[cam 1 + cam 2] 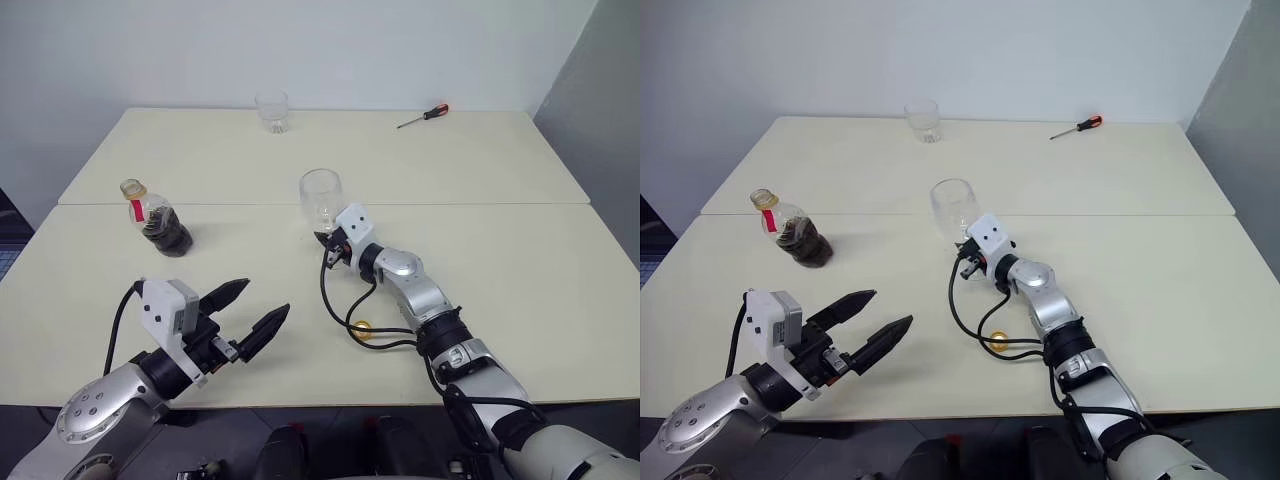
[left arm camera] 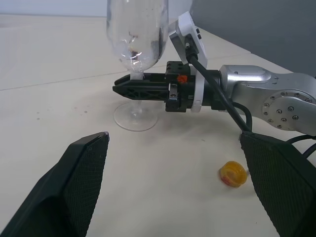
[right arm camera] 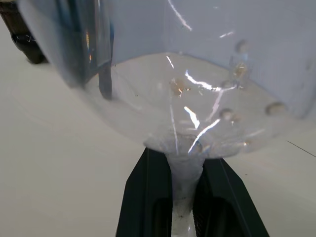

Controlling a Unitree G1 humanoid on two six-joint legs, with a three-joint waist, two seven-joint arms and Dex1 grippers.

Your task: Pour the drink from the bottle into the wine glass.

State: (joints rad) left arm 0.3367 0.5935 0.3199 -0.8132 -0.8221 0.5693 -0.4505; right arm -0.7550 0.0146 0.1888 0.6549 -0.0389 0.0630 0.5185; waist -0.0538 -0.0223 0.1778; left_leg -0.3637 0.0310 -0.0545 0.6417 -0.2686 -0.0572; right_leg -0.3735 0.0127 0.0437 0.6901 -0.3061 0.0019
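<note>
Pinching the wine glass (image 2: 137, 54) stem, the right pincer (image 2: 129, 90) grips — left pincer (image 1: 252, 311) gapes wide.

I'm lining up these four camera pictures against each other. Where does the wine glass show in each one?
Left eye view: wine glass at table centre, just ahead of the right end effector.
Right eye view: centre, slightly left.
Left wrist view: upper middle, foot on the table.
Right wrist view: bowl across the upper picture, stem between the black fingers.
Shared landmark: the right end effector at the stem.
</note>
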